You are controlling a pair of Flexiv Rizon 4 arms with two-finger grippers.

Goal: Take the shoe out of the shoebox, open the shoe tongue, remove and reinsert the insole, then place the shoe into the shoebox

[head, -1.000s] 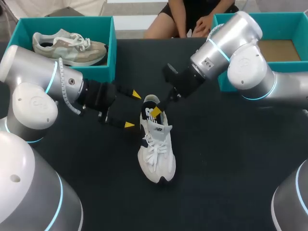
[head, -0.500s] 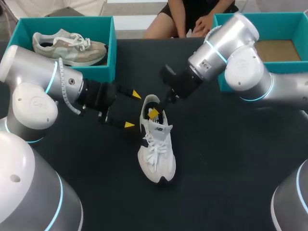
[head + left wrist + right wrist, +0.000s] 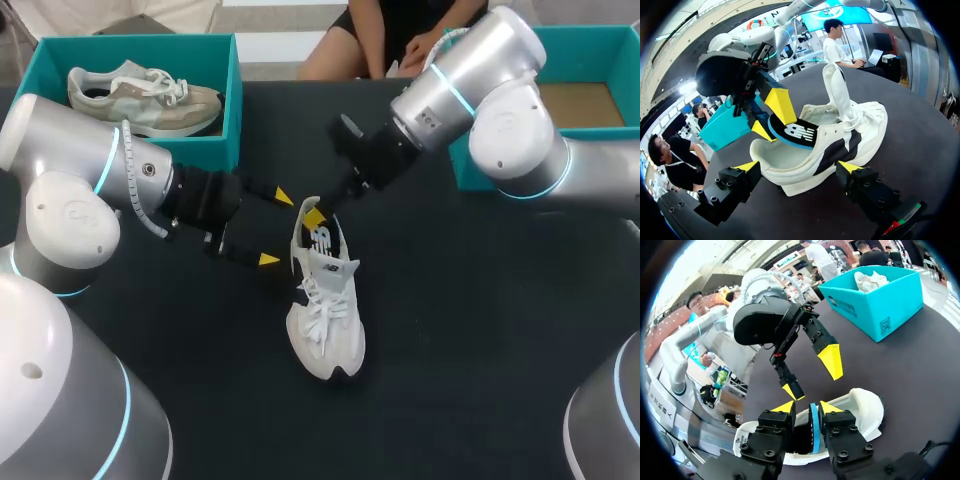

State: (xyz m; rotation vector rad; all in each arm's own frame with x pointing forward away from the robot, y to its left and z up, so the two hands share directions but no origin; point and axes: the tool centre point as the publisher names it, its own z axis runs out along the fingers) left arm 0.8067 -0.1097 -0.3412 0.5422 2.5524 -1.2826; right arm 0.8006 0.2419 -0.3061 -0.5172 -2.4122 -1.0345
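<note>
Right gripper [image 3: 810,407]: fingers nearly closed, pinching the insole [image 3: 813,432] from both sides. The insole's blue edge sits between the yellow tips. In the left wrist view the same tips clamp the heel end of the insole [image 3: 797,134], which is lifted clear of the heel collar while its front part lies inside the shoe [image 3: 855,120].

Left gripper [image 3: 799,167]: fingers spread wide, holding nothing. The shoe's side lies just ahead of the tips, between them. I cannot confirm contact with the sole.

Shoe [image 3: 325,320]: upright on its sole on the black table [image 3: 480,350], between the two shoeboxes, heel toward the grippers, toe toward the robot. The tongue stands up, pulled forward.

Left shoebox [image 3: 230,90] holds another shoe [image 3: 140,95]. The right shoebox [image 3: 590,35] shows bare cardboard floor where the right arm does not cover it.

Step, by judgement: insole reinsertion, partway. The shoe is out of its box and the tongue is open.

The next move calls for pushing the insole's heel end down into the shoe. The shoe looks light, so it may slide with the push unless the left gripper closes to brace it.
</note>
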